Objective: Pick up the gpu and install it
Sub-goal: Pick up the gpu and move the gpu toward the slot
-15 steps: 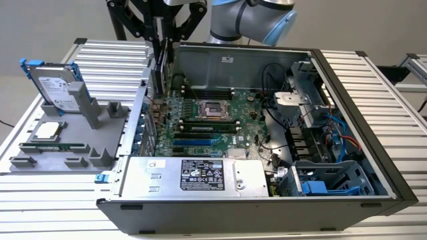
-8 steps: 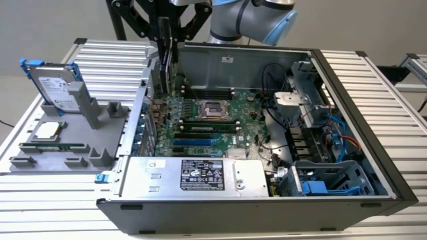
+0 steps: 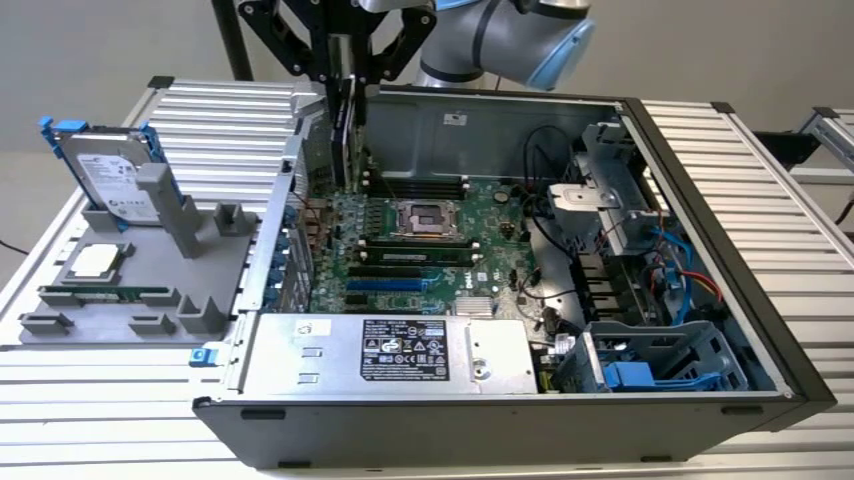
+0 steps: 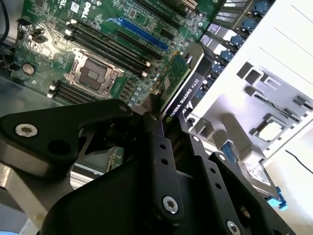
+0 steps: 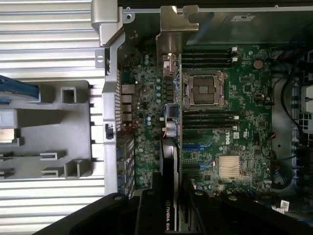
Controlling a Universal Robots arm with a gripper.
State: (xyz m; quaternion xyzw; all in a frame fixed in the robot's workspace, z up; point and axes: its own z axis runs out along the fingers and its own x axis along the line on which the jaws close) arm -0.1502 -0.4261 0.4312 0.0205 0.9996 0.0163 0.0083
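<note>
My gripper (image 3: pixel 344 75) is shut on the gpu (image 3: pixel 344 135) and holds it upright on edge. The card hangs over the far part of the green motherboard (image 3: pixel 414 240), inside the open computer case (image 3: pixel 694 200), near the wall on the exterior view's left. In the second wrist view my gripper (image 4: pixel 168 115) clamps the gpu (image 4: pixel 183 81) from both sides, green board on one face, black cooler on the other. In the first wrist view the gpu (image 5: pixel 171 147) shows edge-on above the board, its silver bracket (image 5: pixel 173 29) at the far end. I cannot tell whether the card touches a slot.
A grey fixture tray (image 3: pixel 147 320) on the exterior view's left holds a hard drive (image 3: pixel 114 175), a processor (image 3: pixel 94 262) and a memory stick (image 3: pixel 107 295). In the case sit a power supply (image 3: pixel 387 350), loose cables (image 3: pixel 641 260) and a drive cage (image 3: pixel 654 365).
</note>
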